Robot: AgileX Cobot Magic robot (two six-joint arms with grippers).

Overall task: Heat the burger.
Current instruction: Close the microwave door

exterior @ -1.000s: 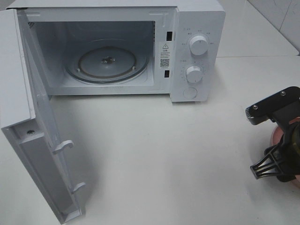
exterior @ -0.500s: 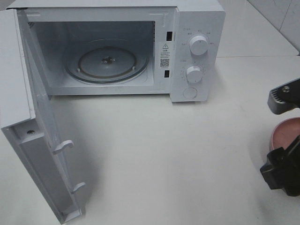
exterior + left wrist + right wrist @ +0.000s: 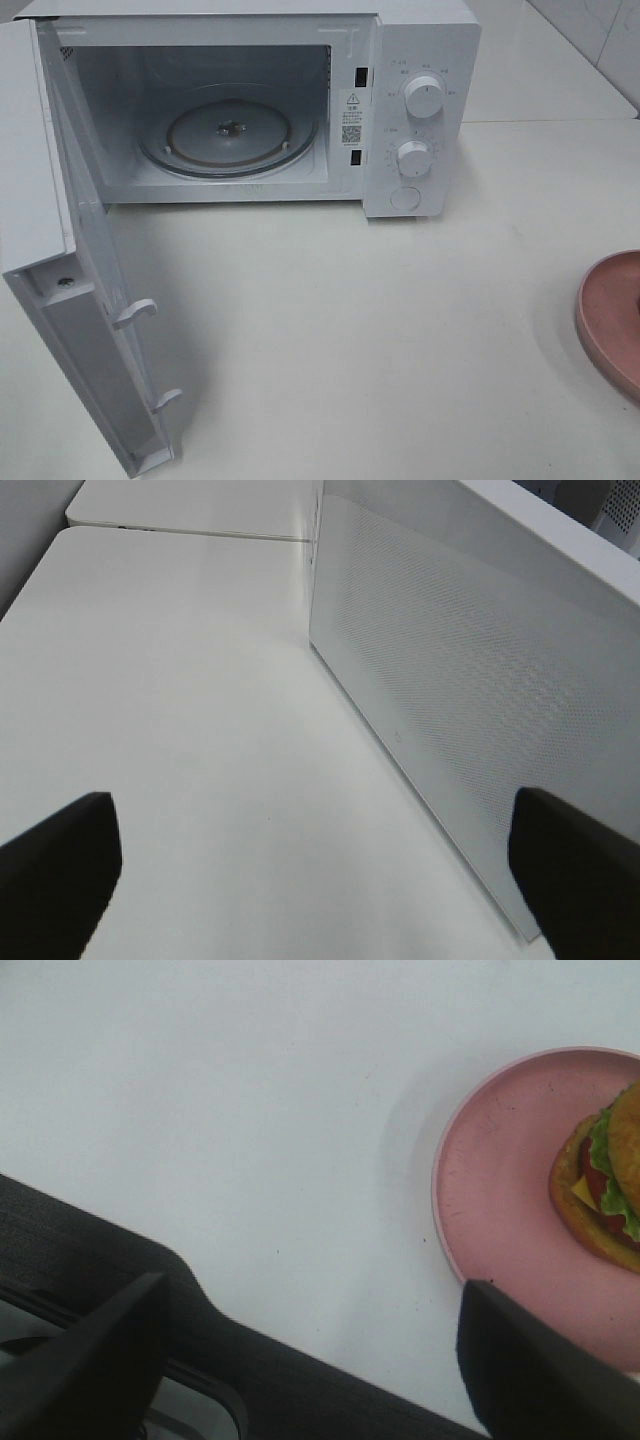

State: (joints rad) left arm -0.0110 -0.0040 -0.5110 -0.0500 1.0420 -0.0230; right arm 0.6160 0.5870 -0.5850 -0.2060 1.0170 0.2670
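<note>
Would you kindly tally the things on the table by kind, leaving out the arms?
Microwave, door open: 1
Pink plate: 1
Burger, lying on the plate: 1
Total: 3

A microwave [image 3: 420,110] stands with its door [image 3: 75,300] swung wide toward the table's [image 3: 350,330] near left, its cavity unobstructed above the glass turntable [image 3: 228,132], while bare tabletop stretches to a pink plate [image 3: 610,315] at the right edge.
</note>
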